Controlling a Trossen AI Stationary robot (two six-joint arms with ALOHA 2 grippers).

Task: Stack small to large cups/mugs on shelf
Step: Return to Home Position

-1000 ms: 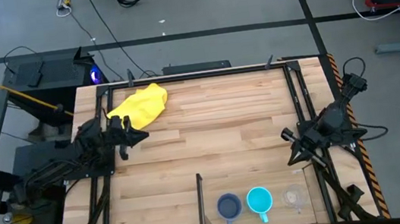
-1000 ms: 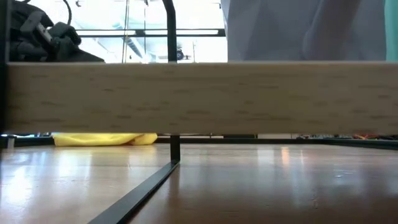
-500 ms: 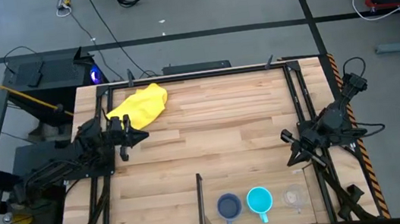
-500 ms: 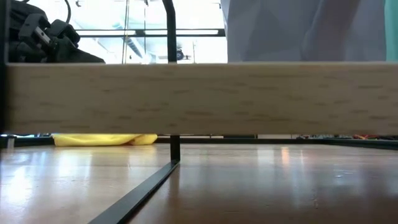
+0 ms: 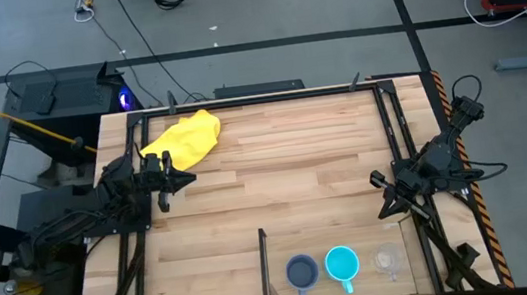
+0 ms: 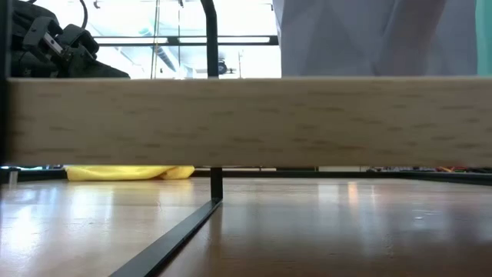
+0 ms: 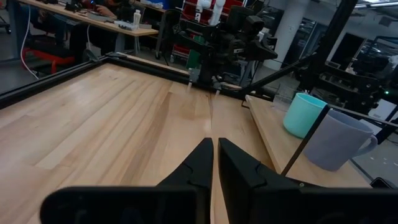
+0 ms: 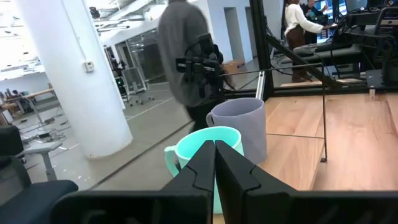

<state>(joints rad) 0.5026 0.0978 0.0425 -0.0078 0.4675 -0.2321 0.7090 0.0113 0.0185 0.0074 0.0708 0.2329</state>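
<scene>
Three cups stand upright in a row on the light-wood shelf section (image 5: 356,242) at the table's near right: a grey-blue mug (image 5: 302,272), a cyan mug (image 5: 342,264) and a tiny clear cup (image 5: 388,259). My left gripper (image 5: 187,179) is shut and empty at the table's left, beside the yellow cloth. Its wrist view shows the cyan mug (image 7: 303,115) and grey-blue mug (image 7: 339,140) at the right. My right gripper (image 5: 384,211) is shut and empty at the right, above the shelf's far right corner. Its wrist view shows the cyan mug (image 8: 208,155) with the grey-blue mug (image 8: 239,127) behind.
A yellow cloth (image 5: 185,139) lies at the far left of the table. A thin black divider bar (image 5: 265,268) edges the shelf on its left. In the low view a wood plank (image 6: 246,121) spans the picture. People stand in the room beyond the table (image 8: 186,56).
</scene>
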